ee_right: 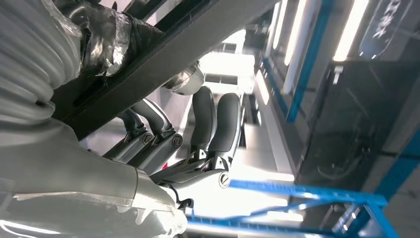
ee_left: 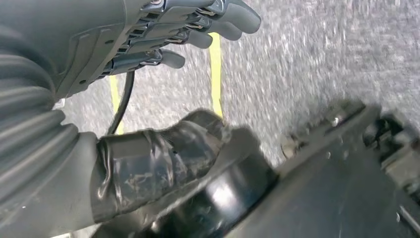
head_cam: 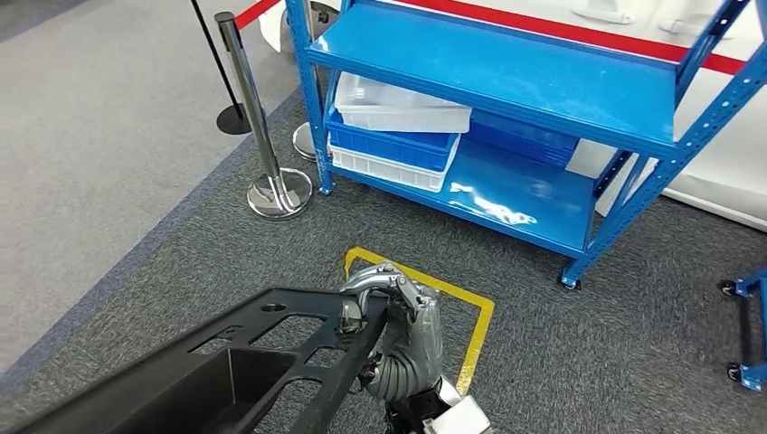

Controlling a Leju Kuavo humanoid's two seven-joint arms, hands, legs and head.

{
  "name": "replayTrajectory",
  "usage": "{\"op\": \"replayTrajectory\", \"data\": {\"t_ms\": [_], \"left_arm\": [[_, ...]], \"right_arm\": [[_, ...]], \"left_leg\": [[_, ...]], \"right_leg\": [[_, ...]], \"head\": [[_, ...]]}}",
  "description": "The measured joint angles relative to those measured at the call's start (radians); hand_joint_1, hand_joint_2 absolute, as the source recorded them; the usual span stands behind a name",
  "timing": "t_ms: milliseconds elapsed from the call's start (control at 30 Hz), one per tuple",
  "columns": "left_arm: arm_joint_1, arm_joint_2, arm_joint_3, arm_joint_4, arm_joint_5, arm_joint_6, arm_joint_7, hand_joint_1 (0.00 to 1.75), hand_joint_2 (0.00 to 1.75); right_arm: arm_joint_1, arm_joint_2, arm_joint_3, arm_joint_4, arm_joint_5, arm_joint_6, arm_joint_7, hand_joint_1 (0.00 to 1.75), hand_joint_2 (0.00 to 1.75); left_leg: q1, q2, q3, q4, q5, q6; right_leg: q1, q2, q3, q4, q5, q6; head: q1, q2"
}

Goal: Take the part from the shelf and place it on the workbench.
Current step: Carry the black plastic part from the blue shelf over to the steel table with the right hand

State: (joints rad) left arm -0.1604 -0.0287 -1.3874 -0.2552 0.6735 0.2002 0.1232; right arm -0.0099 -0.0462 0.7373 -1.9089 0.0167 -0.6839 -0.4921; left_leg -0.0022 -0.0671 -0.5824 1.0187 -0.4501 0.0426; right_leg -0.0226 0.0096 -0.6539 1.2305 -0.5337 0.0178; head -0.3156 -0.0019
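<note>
**Black part being held in front of the blue shelf**

The long black plastic part (head_cam: 226, 362) is sitting low in the head view, running out of the picture's bottom left, so its far end is cut off. The right hand (head_cam: 398, 330) is gripping its near end, fingers (ee_right: 218, 124) curling over the edge. In the left wrist view the left hand (ee_left: 148, 44) is hovering just beside the part with fingers spread; whether it is touching is hard to tell through the blur. Ahead, the blue shelf (head_cam: 506, 72) is carrying stacked crates on its lower level: a white crate (head_cam: 398, 107) lying tilted atop a blue crate (head_cam: 389, 145), their contents hidden. A chrome stanchion (head_cam: 258, 127) is standing near the shelf's corner. Yellow floor tape (head_cam: 470, 316) is lying beneath the right hand.
</note>
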Motion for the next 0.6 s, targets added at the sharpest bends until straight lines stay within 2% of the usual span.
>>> {"op": "replayTrajectory", "data": {"t_ms": [67, 100, 133, 167, 200, 267, 333, 367, 400, 433, 467, 500, 567, 600], "left_arm": [[-0.005, -0.001, 0.0, 0.0, -0.001, -0.015, 0.004, 0.0, 1.75], [-0.007, -0.001, 0.0, 0.0, -0.001, -0.02, 0.006, 0.0, 1.75], [-0.009, -0.001, 0.0, 0.0, -0.001, -0.023, 0.007, 0.0, 1.75], [-0.009, 0.0, 0.0, 0.0, -0.001, -0.023, 0.008, 0.0, 1.75], [-0.008, 0.0, 0.0, 0.0, -0.001, -0.024, 0.008, 0.0, 1.75], [-0.009, 0.0, 0.0, 0.0, -0.006, -0.027, 0.009, 0.0, 1.75], [-0.013, -0.003, 0.0, -0.001, -0.018, -0.034, 0.013, 0.0, 1.75], [-0.015, -0.004, 0.0, -0.001, -0.025, -0.038, 0.015, 0.0, 1.75], [-0.017, -0.007, 0.0, -0.001, -0.031, -0.039, 0.019, 0.0, 1.75], [-0.018, -0.008, 0.0, -0.001, -0.036, -0.04, 0.023, 0.0, 1.75], [-0.019, -0.01, 0.0, -0.001, -0.04, -0.04, 0.026, 0.0, 1.75], [-0.019, -0.011, -0.001, -0.001, -0.042, -0.039, 0.029, 0.0, 1.75], [-0.019, -0.014, -0.001, -0.001, -0.044, -0.037, 0.032, 0.0, 1.75], [-0.021, -0.015, -0.001, -0.002, -0.043, -0.035, 0.032, 0.0, 1.75]], "right_arm": [[-0.011, -0.005, 0.014, 0.007, -0.041, 0.0, -0.019, 1.75, 1.75], [-0.015, -0.007, 0.02, 0.011, -0.056, 0.0, -0.025, 1.75, 1.75], [-0.018, -0.009, 0.025, 0.014, -0.064, 0.001, -0.029, 1.75, 1.75], [-0.021, -0.01, 0.03, 0.016, -0.069, 0.001, -0.03, 1.75, 1.75], [-0.025, -0.011, 0.034, 0.019, -0.071, 0.001, -0.031, 1.75, 1.75], [-0.031, -0.011, 0.042, 0.025, -0.073, 0.0, -0.031, 1.75, 1.75], [-0.031, -0.012, 0.045, 0.027, -0.07, 0.0, -0.031, 1.75, 1.75], [-0.029, -0.013, 0.045, 0.027, -0.069, 0.0, -0.035, 1.75, 1.75], [-0.026, -0.013, 0.045, 0.027, -0.068, 0.0, -0.042, 1.75, 1.75], [-0.023, -0.013, 0.044, 0.027, -0.068, 0.0, -0.05, 1.75, 1.75], [-0.02, -0.013, 0.042, 0.027, -0.068, 0.0, -0.058, 1.75, 1.75], [-0.018, -0.013, 0.041, 0.027, -0.07, 0.0, -0.065, 1.75, 1.75], [-0.016, -0.014, 0.04, 0.027, -0.085, 0.001, -0.077, 1.75, 1.75], [-0.016, -0.016, 0.04, 0.027, -0.1, 0.003, -0.087, 1.75, 1.75]], "left_leg": [[0.001, -0.026, -0.012, 0.022, -0.008, -0.012], [0.001, -0.037, -0.021, 0.03, -0.01, -0.019], [0.003, -0.047, -0.028, 0.035, -0.01, -0.025], [0.005, -0.057, -0.034, 0.034, -0.007, -0.03], [0.006, -0.053, -0.038, 0.034, -0.006, -0.035], [0.005, -0.008, -0.059, 0.072, -0.029, -0.044], [0.006, 0.044, -0.109, 0.175, -0.083, -0.053], [0.009, 0.053, -0.138, 0.235, -0.109, -0.056], [0.01, 0.055, -0.158, 0.276, -0.121, -0.058], [0.011, 0.057, -0.161, 0.287, -0.117, -0.058], [0.011, 0.06, -0.144, 0.26, -0.096, -0.055], [0.009, 0.07, -0.111, 0.202, -0.063, -0.051], [-0.002, 0.111, -0.043, 0.075, -0.022, -0.04], [-0.008, 0.126, -0.025, 0.038, -0.017, -0.032]], "right_leg": [[-0.008, 0.041, 0.048, -0.111, 0.041, 0.002], [-0.009, 0.057, 0.059, -0.138, 0.046, 0.001], [-0.008, 0.063, 0.061, -0.147, 0.042, -0.003], [-0.007, 0.054, 0.061, -0.148, 0.045, -0.009], [-0.007, 0.043, 0.061, -0.151, 0.047, -0.015], [-0.009, 0.02, 0.063, -0.157, 0.052, -0.026], [-0.005, -0.006, 0.063, -0.16, 0.052, -0.032], [-0.003, -0.02, 0.062, -0.16, 0.052, -0.034], [-0.001, -0.034, 0.061, -0.16, 0.051, -0.034], [0.001, -0.048, 0.061, -0.16, 0.05, -0.035], [0.003, -0.06, 0.062, -0.16, 0.05, -0.035], [0.004, -0.07, 0.063, -0.16, 0.049, -0.035], [0.006, -0.085, 0.066, -0.162, 0.047, -0.032], [0.007, -0.092, 0.067, -0.164, 0.047, -0.028]], "head": [[-0.003, 0.0], [-0.005, 0.0], [-0.008, 0.0], [-0.01, 0.0], [-0.01, 0.0], [-0.012, 0.0], [-0.015, 0.0], [-0.015, 0.0], [-0.015, 0.0], [-0.015, 0.0], [-0.015, 0.0], [-0.015, 0.0], [-0.019, 0.0], [-0.025, 0.0]]}}
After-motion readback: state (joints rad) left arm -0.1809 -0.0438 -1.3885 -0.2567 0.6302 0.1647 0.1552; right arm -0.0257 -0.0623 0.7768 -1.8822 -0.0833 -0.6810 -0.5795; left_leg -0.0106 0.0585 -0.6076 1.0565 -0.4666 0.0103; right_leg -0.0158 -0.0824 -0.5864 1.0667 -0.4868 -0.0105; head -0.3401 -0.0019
